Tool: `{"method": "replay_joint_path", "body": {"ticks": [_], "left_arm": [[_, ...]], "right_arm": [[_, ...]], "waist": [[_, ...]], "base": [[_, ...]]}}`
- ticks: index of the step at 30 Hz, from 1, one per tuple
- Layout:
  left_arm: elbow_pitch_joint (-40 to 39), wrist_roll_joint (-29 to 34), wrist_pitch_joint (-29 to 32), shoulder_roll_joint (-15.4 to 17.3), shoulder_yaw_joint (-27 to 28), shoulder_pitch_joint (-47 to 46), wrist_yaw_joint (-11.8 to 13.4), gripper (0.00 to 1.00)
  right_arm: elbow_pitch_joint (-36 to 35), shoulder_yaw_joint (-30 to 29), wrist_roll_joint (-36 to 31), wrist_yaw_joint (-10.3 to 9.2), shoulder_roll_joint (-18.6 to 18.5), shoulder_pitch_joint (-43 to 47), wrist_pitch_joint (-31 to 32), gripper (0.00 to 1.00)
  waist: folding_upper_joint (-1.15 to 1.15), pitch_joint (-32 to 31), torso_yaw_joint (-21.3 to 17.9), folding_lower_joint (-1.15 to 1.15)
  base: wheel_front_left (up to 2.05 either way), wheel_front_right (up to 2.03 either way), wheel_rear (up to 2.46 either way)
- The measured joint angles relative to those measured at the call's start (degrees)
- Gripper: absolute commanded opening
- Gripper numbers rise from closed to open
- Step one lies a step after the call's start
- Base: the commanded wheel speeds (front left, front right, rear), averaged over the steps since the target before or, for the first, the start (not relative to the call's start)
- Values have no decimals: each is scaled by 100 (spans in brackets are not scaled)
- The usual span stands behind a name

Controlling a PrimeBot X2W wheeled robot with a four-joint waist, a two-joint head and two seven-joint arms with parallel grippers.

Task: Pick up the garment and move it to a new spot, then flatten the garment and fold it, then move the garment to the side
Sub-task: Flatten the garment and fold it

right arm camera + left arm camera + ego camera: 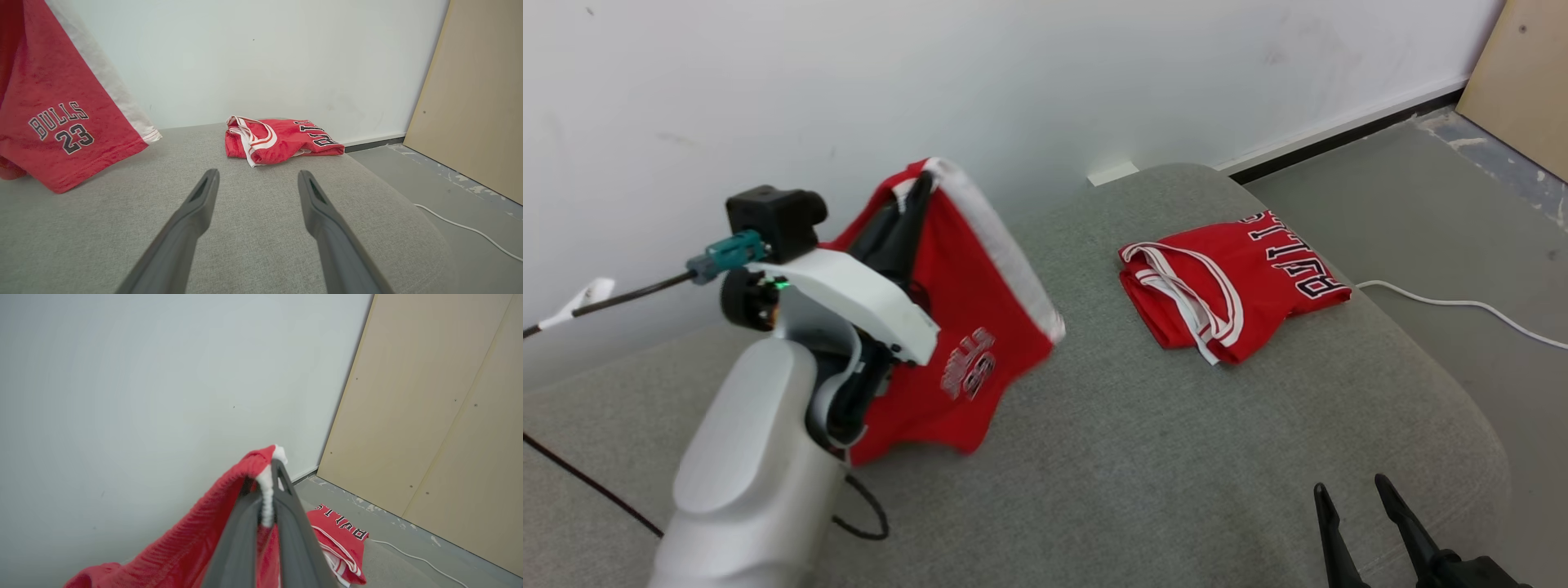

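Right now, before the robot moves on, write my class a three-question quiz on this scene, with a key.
1. True or false: the left fingers are shut on the red mesh shorts with a white side stripe.
2. The folded red jersey lies: A on the grey fabric cushion; B on the bare floor; C against the wall.
3. Fill in: the right fingers stand ____, holding nothing.
Key: 1 true; 2 A; 3 open.
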Motion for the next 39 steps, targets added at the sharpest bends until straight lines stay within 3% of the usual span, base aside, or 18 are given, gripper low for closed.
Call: {"method": "replay_joint_path", "body": {"ticks": [6, 16, 21, 25, 34, 36, 38, 39], "left_arm": [[-542, -714, -240, 46, -675, 299, -12, 0], [-1447, -1298, -569, 303, -1936, 2177, -13, 0], [-1720, -1590, -831, 601, -1875, 3386, 113, 0], [-1451, -1551, -1132, 1044, -1614, 3967, 343, 0], [-482, -1745, -1433, 1323, -1157, 4264, 297, 0], [-313, -1741, -1483, 1319, -1157, 4247, 235, 10], [-144, -1615, -1533, 1335, -1161, 4223, 209, 33], [-68, -1569, -1559, 1335, -1139, 4209, 204, 62]], "right_arm": [[-8, -102, 16, 0, -3, 44, 0, 100], [-15, -222, 19, 0, -2, 109, 0, 100], [-25, -312, -12, 0, 1, 159, 0, 100], [-24, -350, -32, 0, 1, 223, 0, 100], [41, -266, -66, 0, 1, 230, 0, 100], [58, -238, -71, 0, 1, 230, 0, 100], [68, -237, -73, 0, 2, 230, 0, 100], [67, -232, -73, 0, 2, 230, 0, 100]], "waist": [[0, -11, 49, 0], [0, -28, 461, 0], [0, -44, 715, 0], [0, -45, 956, 0], [0, -98, 1501, 0], [0, -126, 1599, 0], [0, -159, 1677, 0], [0, -173, 1708, 0]], "base": [[0, 0, 0], [0, 0, 0], [0, 0, 0], [0, 0, 0], [0, 0, 0], [0, 0, 0], [0, 0, 0], [0, 0, 0]]}}
